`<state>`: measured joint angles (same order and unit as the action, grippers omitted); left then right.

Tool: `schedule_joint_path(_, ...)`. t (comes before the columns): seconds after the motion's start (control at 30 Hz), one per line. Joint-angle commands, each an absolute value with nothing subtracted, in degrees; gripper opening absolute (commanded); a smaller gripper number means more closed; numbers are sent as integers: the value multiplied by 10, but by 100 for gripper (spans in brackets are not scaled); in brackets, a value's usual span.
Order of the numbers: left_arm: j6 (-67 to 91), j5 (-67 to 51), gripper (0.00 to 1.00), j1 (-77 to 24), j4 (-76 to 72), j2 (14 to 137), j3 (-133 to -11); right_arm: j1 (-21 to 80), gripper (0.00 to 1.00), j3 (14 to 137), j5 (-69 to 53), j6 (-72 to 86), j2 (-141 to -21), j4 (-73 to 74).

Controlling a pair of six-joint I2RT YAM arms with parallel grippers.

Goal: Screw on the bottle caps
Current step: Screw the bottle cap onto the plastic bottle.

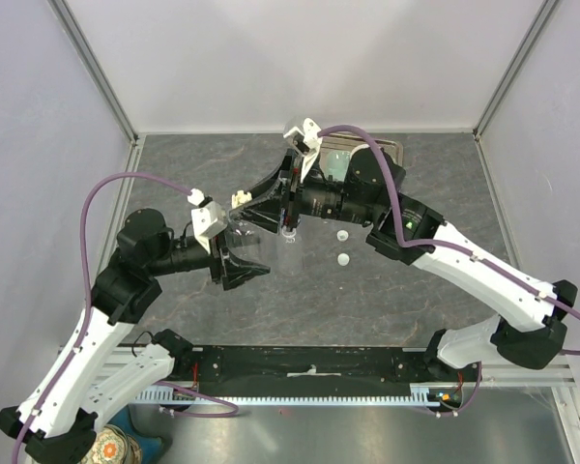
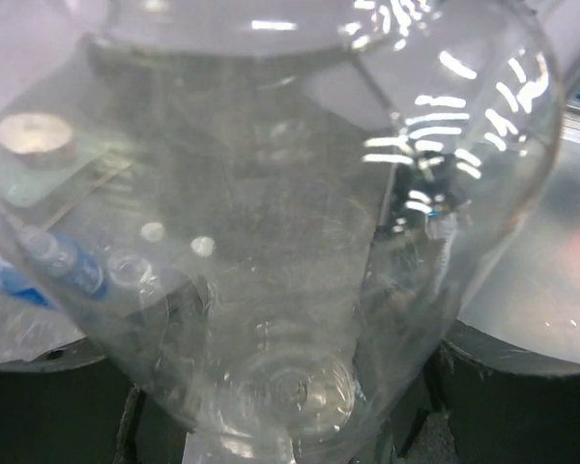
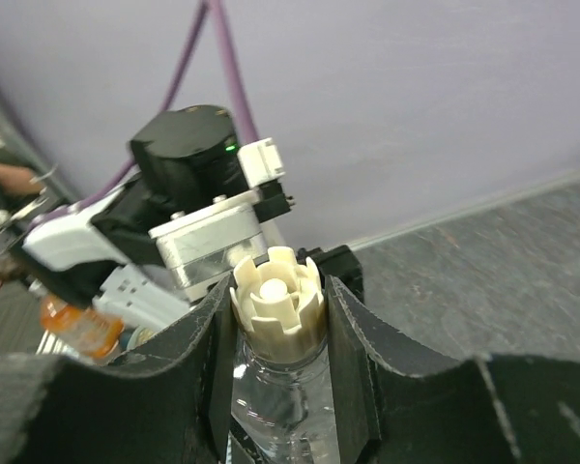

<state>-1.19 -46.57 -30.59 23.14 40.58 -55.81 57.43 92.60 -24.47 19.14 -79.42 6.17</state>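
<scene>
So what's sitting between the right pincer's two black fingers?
A ribbed cream bottle cap, seated on the neck of the clear bottle; both fingers hug its sides. The right wrist view shows it.

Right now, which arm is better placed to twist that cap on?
The right: the right gripper clamps the cream cap on the neck of the bottle, ready to turn it; the left gripper only holds its clear body.
</scene>
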Motion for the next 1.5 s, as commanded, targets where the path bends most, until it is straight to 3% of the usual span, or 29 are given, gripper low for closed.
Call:
schedule_joint_path(0.0, -26, -391, 19, -308, 176, 388, -605, 582, 5, 887, -28, 236, -824, 112)
schedule_joint_path(0.2, -15, -280, 20, -305, 178, 390, -610, 655, 2, 927, 261, 242, -858, 169)
schedule_joint_path(0.3, -18, -245, 20, -305, 178, 389, -608, 691, 9, 988, 353, 225, -903, 219)
schedule_joint_path(0.33, -19, -239, 20, -305, 180, 390, -606, 699, 28, 1006, 359, 221, -914, 231)
schedule_joint_path(0.4, -20, -239, 20, -305, 180, 388, -603, 701, 45, 1061, 359, 214, -931, 271)
schedule_joint_path(0.43, -20, -240, 20, -305, 179, 387, -601, 701, 66, 1070, 346, 208, -929, 276)
schedule_joint_path(0.5, -20, -245, 20, -304, 180, 385, -599, 700, 79, 1082, 317, 197, -912, 275)
schedule_joint_path(0.53, -20, -248, 20, -304, 180, 385, -598, 694, 93, 1086, 281, 193, -904, 277)
schedule_joint_path(0.57, -20, -250, 20, -304, 180, 384, -598, 686, 98, 1094, 254, 186, -897, 285)
schedule_joint_path(0.73, -21, -256, 20, -304, 176, 384, -592, 603, 98, 1108, 17, 143, -854, 336)
schedule_joint_path(0.77, -22, -263, 20, -304, 175, 385, -592, 592, 98, 1098, -91, 122, -846, 343)
schedule_joint_path(0.9, -19, -313, 20, -304, 172, 388, -586, 562, 98, 1060, -314, 33, -792, 352)
schedule_joint_path(1.03, -10, -425, 20, -304, 169, 393, -584, 549, 98, 1045, -413, -24, -755, 353)
schedule_joint_path(1.13, -10, -621, 20, -304, 165, 402, -584, 532, 98, 1057, -472, -33, -752, 351)
schedule_joint_path(1.23, 18, -732, 19, -304, 140, 408, -574, 525, 98, 1079, -520, -19, -774, 344)
schedule_joint_path(1.47, 11, -772, 18, -303, 147, 414, -574, 523, 98, 1022, -581, 113, -788, 131)
